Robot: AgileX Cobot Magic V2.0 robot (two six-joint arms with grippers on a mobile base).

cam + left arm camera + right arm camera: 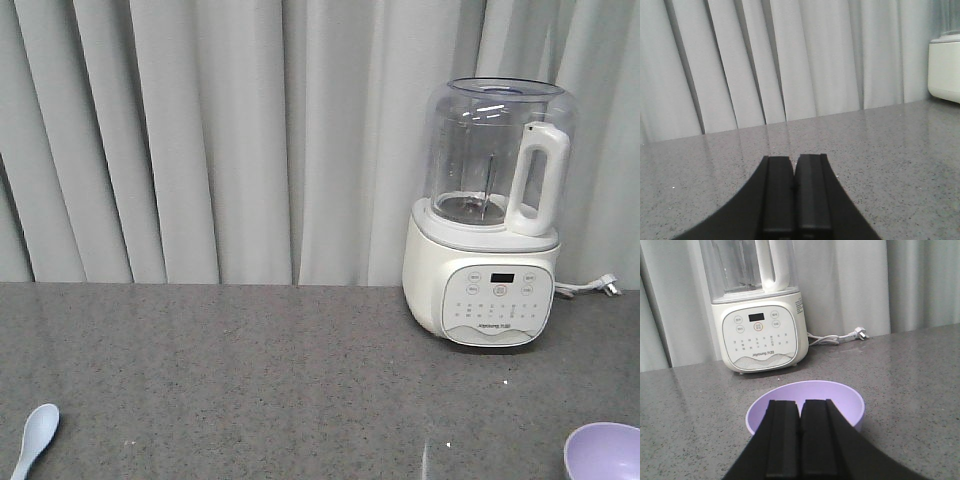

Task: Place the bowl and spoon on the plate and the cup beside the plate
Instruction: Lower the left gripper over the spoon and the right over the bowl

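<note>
Lavender bowl (pixel 805 391): on the countertop (pixel 910 370), directly ahead of the right gripper (pixel 800 406), fingers pressed together, empty. Pale spoon (pixel 35 436): far left, nearer the left gripper (pixel 794 162), likewise closed on nothing.

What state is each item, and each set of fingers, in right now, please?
bowl: upright, empty, on the counter.
spoon: lying on the counter, unheld.
blender: jar empty, display dark.
plug: unplugged, lying on the counter.
left gripper: fingers shut, holding nothing.
right gripper: fingers shut, holding nothing.
</note>
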